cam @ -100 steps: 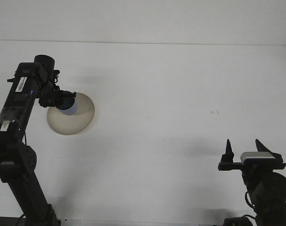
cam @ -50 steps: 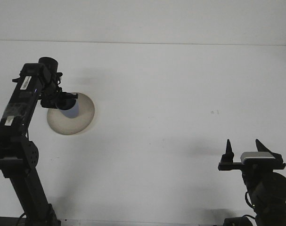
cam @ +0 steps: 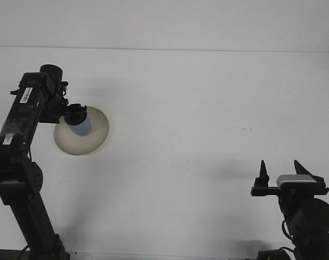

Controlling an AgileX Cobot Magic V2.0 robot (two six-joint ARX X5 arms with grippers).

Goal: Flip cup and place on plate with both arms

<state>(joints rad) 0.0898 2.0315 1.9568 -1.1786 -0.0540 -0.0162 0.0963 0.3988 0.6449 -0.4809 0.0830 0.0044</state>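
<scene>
So the left gripper (cam: 75, 114) is clamped on a small blue-grey cup (cam: 81, 125), holding it by the top end with the black fingers pinched on either side. The cup hangs right over the plate (cam: 94, 135), a shallow beige round one sitting on the left part of the white table (cam: 197, 108). From this front view the cup's lower end overlaps the plate's upper-left area, but I honestly can't tell if the bottom is touching the plate or sitting just above it. It looks a bit tilted, its lower end leaning slightly to the right. Which way up the cup is, I can't tell from here either, the gripper covers the top.

The left arm (cam: 23, 141) comes up from the bottom-left corner, a tall black column with a white label near the wrist, and bends over toward the plate. It casts a soft shadow on the table just above the plate.

Way over on the other side, the right gripper (cam: 279, 173) is parked low in the bottom-right corner, well apart from the plate and cup. Its two pointy black fingers stick straight up with a clear gap between them and nothing in there, so it's spread wide and idle. A silvery grey block sits between the finger bases, with the round black joint of the right arm (cam: 310, 219) below it.
</scene>
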